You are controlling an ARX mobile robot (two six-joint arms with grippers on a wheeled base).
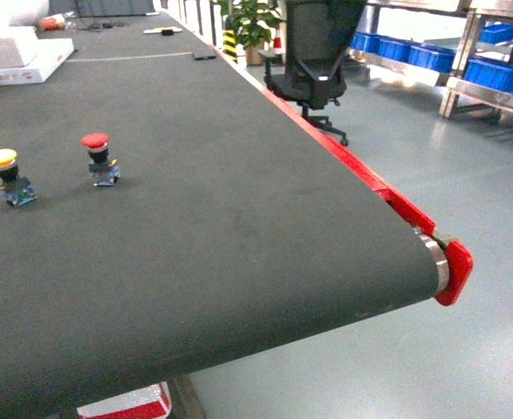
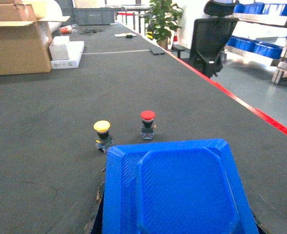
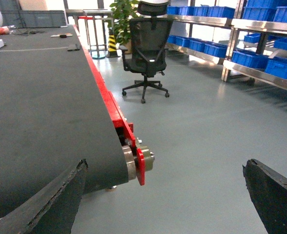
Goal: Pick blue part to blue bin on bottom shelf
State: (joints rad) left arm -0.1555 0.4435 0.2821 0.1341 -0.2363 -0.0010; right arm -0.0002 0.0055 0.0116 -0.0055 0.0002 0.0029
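Stretching across part of every view, the dark conveyor surface [image 1: 195, 244] ends at a red end cap [image 1: 455, 272] with grey floor beyond. Past that surface's red edge, steel racks [image 3: 251, 44] hold rows of blue bins [image 3: 260, 61]; which level is the bottom shelf cannot be told. A black office chair [image 1: 313, 61] stands on the floor beside the surface. In the left wrist view a blue part [image 2: 177, 187], a flat moulded piece, fills the lower frame at the left claw, whose grip on it is hidden. The right claw [image 3: 165, 195] is spread wide, holding nothing. On the surface stand a red-capped button [image 1: 98, 159] and a yellow-capped button [image 1: 7, 176], near each other.
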